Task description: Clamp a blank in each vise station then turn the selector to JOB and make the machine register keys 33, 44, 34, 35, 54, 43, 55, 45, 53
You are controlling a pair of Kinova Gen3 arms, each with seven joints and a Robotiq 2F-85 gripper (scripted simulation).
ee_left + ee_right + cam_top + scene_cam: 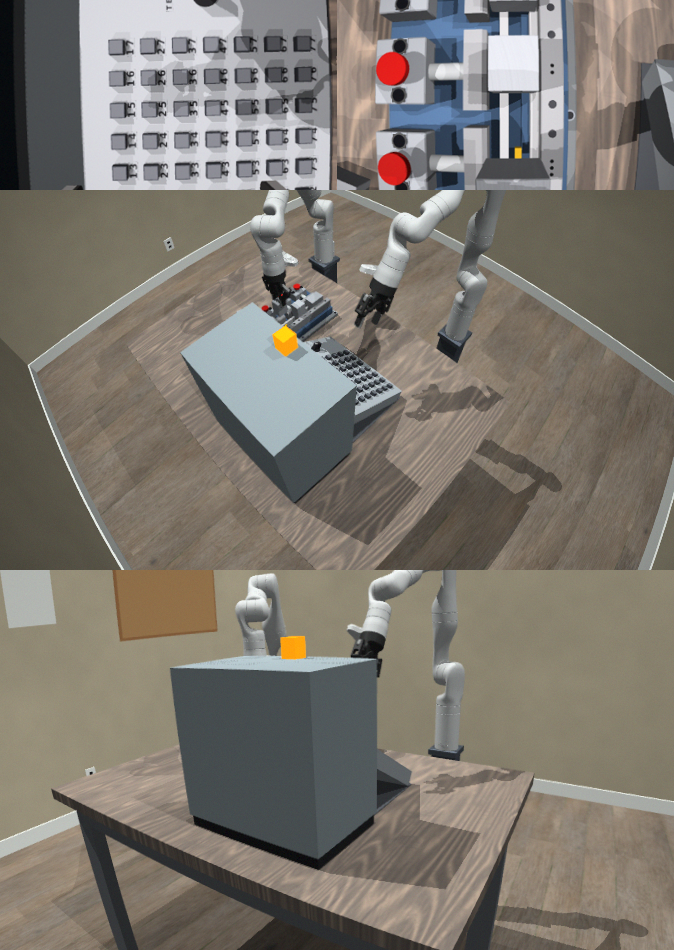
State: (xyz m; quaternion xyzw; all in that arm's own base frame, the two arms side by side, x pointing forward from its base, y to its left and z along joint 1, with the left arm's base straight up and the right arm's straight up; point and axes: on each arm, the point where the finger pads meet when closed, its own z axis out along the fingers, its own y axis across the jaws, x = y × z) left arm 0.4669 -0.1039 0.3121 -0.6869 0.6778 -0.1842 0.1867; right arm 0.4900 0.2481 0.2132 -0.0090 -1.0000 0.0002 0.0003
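Note:
My right gripper [283,300] is shut on a grey blank [512,182], above a vise station. Its fingertips are out of the right wrist view. A pale blank [513,64] sits beside the adjacent moving jaw [476,69], within its ends. Another blank [512,5] shows at the top edge. Red valve knobs [392,69] [296,286] stand on the stations; whether in or out is unclear. My left gripper [367,321] [173,187] is open and empty above the keypad [395,392] [99,97]. No key looks lit. The amber lamp [285,341] [293,647] is lit. The selector [316,346] [206,2] shows; its setting is unreadable.
The tall cabinet [260,390] [250,745] stands on the table [350,500] [425,880], behind the keypad. It hides the vises and my right gripper in the exterior view. The vise base [422,114] lies beside the keypad's end. A dark-edged object [350,178] shows at the right wrist view's lower left.

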